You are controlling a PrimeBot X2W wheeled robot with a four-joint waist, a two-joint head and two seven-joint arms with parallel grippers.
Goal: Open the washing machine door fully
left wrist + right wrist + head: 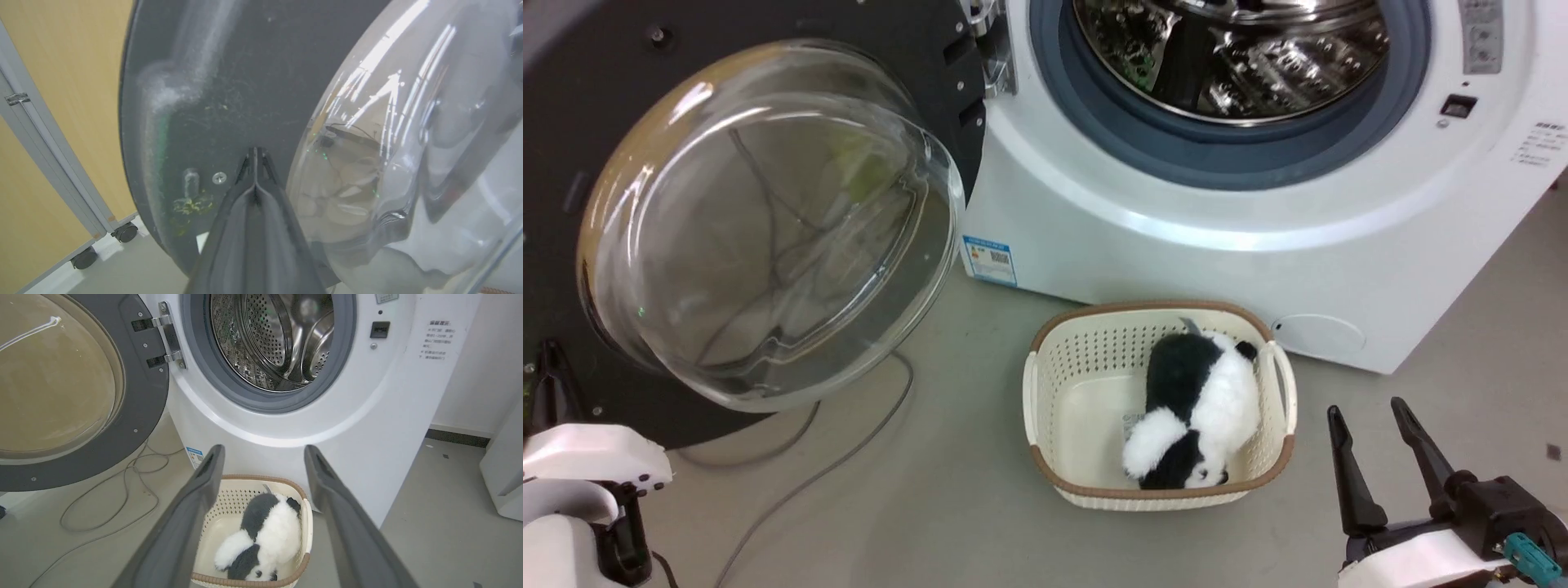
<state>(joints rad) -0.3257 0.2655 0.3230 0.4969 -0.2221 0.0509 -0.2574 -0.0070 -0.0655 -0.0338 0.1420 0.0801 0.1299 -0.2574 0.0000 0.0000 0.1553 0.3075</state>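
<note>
You are looking at a cream perforated plastic basket with a brown rim (pixel 1054 384), sitting on the grey floor (pixel 947 523). A black-and-white plush panda (pixel 1196 408) is lying inside it. Thin grey cables (pixel 810 480) are trailing across the floor. A yellow panel (pixel 53 61) is standing on black casters (pixel 124 232).

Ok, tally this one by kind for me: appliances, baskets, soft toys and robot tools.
Appliances: 1, the washing machine, with its washing machine door open
Baskets: 1, the cream basket
Soft toys: 1, the plush panda inside it
Tools: 2, left tool shut, right tool open
Total: 5
</note>
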